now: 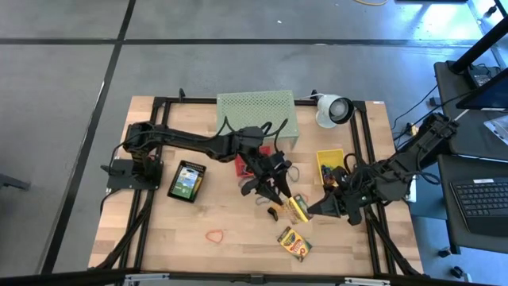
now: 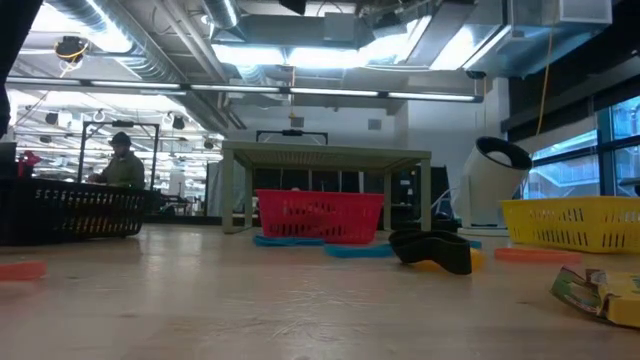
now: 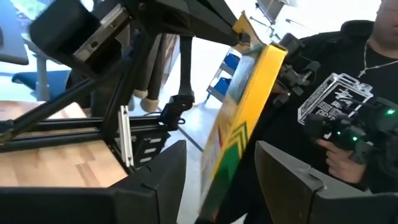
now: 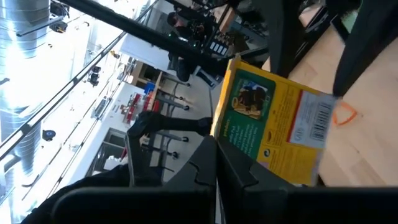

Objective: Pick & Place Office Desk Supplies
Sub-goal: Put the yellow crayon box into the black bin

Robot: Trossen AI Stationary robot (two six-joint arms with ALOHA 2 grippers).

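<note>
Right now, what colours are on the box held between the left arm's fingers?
The crayon box is yellow with green, seen best in the left wrist view.

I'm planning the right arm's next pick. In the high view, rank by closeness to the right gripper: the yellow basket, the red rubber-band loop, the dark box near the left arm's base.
Measured from the right gripper, in the high view:
1. Yellow mesh basket: just beyond it, toward the table's back.
2. Red rubber-band loop: lying toward the front, across the middle.
3. Dark box with the green picture: farthest, by the left arm's base.
</note>
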